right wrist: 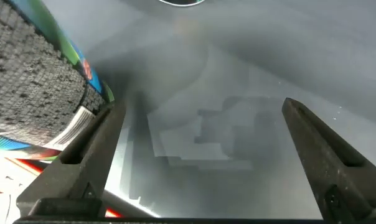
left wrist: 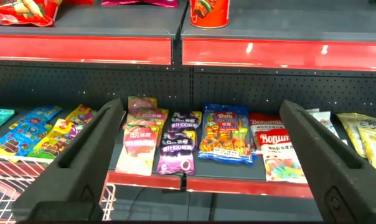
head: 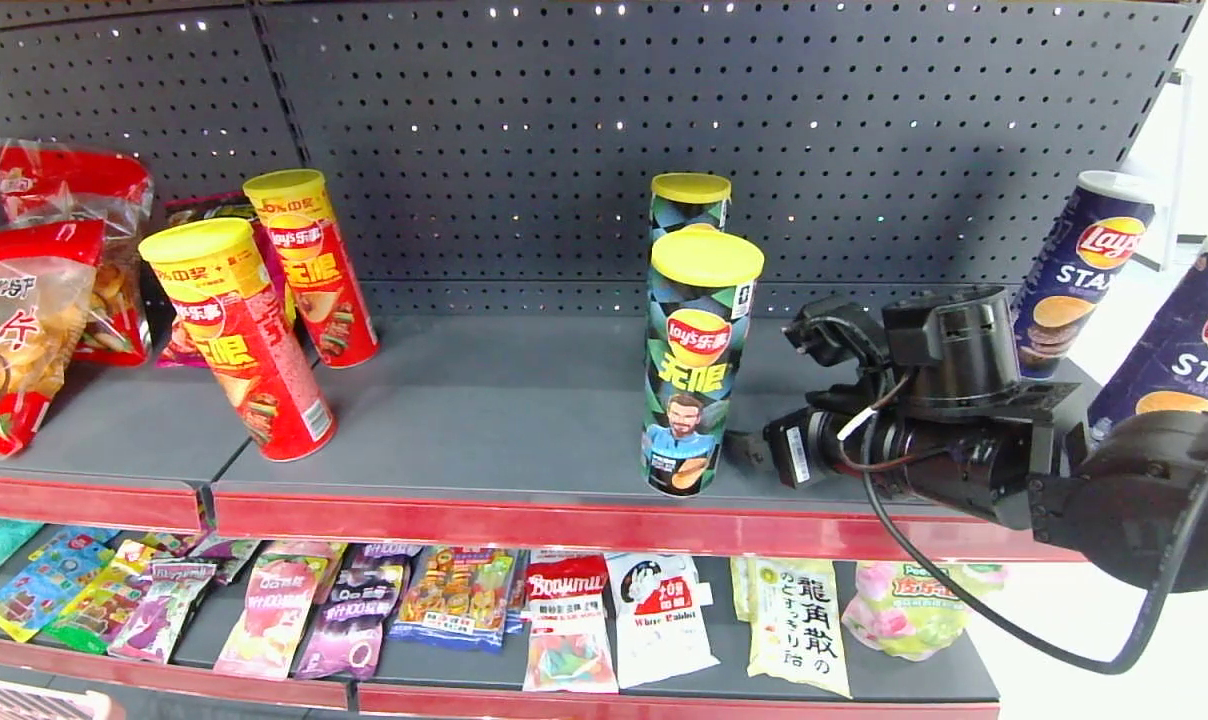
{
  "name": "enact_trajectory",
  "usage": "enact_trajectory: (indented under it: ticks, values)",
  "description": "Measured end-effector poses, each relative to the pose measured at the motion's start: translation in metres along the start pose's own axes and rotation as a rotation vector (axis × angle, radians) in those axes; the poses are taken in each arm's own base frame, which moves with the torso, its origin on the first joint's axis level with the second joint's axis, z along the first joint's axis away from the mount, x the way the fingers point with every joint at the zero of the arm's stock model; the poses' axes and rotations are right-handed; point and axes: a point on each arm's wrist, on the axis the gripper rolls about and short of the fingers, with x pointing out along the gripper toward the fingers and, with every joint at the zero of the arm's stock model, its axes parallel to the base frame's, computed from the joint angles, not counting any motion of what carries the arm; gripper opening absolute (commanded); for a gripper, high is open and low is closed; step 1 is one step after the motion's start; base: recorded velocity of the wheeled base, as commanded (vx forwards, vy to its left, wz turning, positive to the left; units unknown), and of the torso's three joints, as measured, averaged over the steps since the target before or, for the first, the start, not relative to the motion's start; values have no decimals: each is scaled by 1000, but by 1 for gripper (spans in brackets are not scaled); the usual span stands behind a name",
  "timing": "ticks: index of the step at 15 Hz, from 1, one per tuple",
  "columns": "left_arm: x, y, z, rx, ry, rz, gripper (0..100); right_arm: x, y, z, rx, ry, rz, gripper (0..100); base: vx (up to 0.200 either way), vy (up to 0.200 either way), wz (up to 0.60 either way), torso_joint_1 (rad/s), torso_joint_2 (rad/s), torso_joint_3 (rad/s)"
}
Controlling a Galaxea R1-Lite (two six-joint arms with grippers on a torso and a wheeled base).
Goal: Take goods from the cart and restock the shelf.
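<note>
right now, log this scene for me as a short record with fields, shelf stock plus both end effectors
upper shelf: red cans, green cans and blue cans, two of each, standing; snack bags at the robot's left
lower shelf: flat snack packets in a row
right end effector: open, empty, low over the upper shelf beside the front green can
left end effector: open, empty, facing the lower shelf
cart: wire corner below the left end effector
</note>
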Motion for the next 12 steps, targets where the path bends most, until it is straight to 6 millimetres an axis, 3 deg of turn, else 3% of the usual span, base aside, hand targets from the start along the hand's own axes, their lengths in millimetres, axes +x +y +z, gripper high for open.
enact_trajectory:
  ticks: [12]
  values:
    - [0,0,0,0,0,0,100,5,13,5,-15,-12,-1,100,0,0,0,0,0,0]
